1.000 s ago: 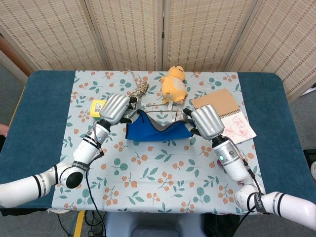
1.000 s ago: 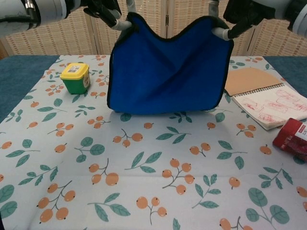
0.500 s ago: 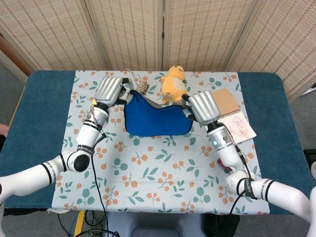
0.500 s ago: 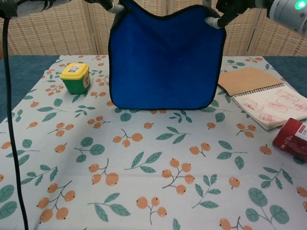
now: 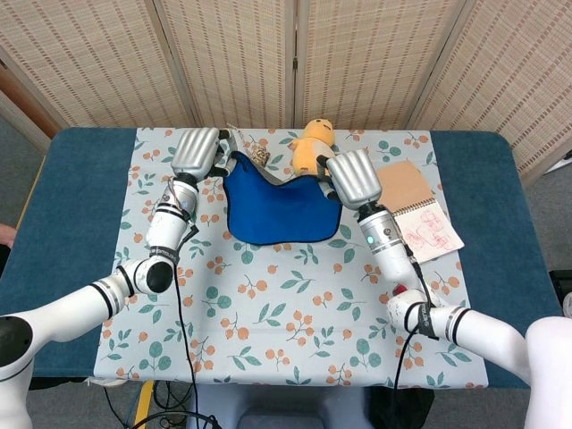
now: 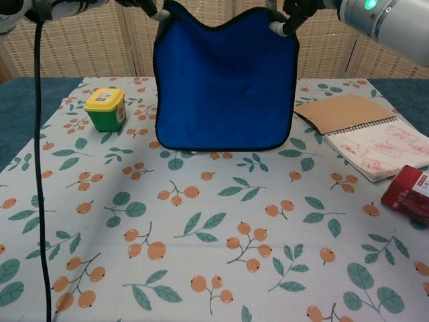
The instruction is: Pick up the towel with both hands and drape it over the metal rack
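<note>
Since a second ago, head view: both hands have carried the blue towel (image 5: 281, 210) level toward the back of the table; left hand (image 5: 197, 149) and right hand (image 5: 353, 177) pinch its upper corners. Rack hidden; draping remains. Plush toy (image 5: 310, 147) is close behind.

Chest view: towel hangs clear of the tablecloth (image 6: 214, 255); green jar (image 6: 105, 109) left, notebook (image 6: 365, 134) right.

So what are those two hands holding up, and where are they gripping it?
The blue towel. The left hand pinches one top corner, the right hand the other, so it hangs spread above the table.
</note>
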`<action>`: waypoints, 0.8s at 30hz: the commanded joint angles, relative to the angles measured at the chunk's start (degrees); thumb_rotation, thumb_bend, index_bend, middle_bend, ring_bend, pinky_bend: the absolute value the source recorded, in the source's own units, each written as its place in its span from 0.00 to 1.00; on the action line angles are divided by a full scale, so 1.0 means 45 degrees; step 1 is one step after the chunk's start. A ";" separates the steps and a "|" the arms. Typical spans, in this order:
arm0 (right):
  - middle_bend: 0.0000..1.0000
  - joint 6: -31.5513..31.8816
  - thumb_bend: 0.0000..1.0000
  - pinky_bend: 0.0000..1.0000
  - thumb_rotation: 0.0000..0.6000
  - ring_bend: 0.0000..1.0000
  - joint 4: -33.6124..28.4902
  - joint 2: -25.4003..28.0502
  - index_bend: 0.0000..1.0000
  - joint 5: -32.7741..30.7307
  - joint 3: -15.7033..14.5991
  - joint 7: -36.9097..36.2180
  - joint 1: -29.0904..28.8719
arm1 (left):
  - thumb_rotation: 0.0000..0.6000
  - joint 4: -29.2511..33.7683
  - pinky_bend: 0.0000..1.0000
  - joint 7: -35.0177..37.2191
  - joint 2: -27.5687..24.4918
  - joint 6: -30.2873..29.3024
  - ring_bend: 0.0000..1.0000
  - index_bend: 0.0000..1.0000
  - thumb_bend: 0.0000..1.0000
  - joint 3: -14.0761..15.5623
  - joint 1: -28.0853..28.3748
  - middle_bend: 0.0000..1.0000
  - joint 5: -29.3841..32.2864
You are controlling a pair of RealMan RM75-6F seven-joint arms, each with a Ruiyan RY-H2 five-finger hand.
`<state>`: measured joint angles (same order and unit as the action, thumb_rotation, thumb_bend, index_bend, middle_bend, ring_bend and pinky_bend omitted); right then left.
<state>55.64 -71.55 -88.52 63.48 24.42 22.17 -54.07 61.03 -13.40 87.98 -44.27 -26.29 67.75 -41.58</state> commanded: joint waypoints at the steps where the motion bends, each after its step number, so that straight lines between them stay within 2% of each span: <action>1: 0.95 -0.0205 0.43 1.00 1.00 0.92 0.0484 -0.0217 0.64 -0.0297 0.0066 0.0128 -0.0323 | 1.00 -0.0194 1.00 -0.0025 0.0103 0.0119 0.92 0.54 0.37 0.0015 0.0123 1.00 0.0081; 24: 0.95 -0.0911 0.43 1.00 1.00 0.92 0.3500 -0.1176 0.64 -0.0852 -0.0275 -0.0398 -0.1257 | 1.00 -0.0717 1.00 -0.0392 0.0470 0.0467 0.92 0.54 0.37 0.0315 0.0657 1.00 0.0288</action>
<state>51.83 -56.38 -93.34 59.72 23.30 20.65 -59.36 58.05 -14.99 89.93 -42.32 -24.95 70.55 -40.51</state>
